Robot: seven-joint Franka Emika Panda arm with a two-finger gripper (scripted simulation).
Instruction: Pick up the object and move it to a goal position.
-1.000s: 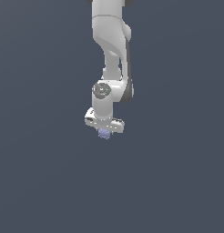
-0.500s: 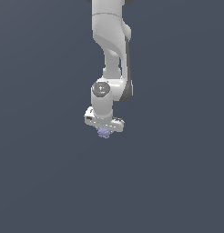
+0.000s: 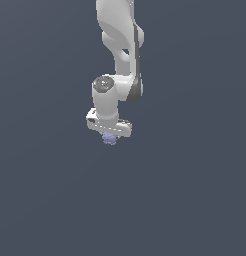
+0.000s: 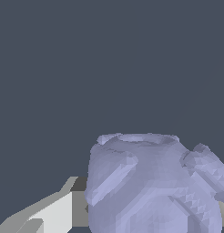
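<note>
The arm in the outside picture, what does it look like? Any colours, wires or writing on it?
The arm is glossy white with rounded, tube-like segments, dark grey at the joints and a grey round cap on the wrist. It ends in a flat white crossbar, the gripper. No cables show, but there are small marks on the wrist cap and the gripper bar.

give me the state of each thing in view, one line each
lavender-blue lump: directly under the white gripper bar, between the fingers, apparently gripped
gripper: pointing down, shut on the lump
arm: reaching down from the top of the exterior view
</note>
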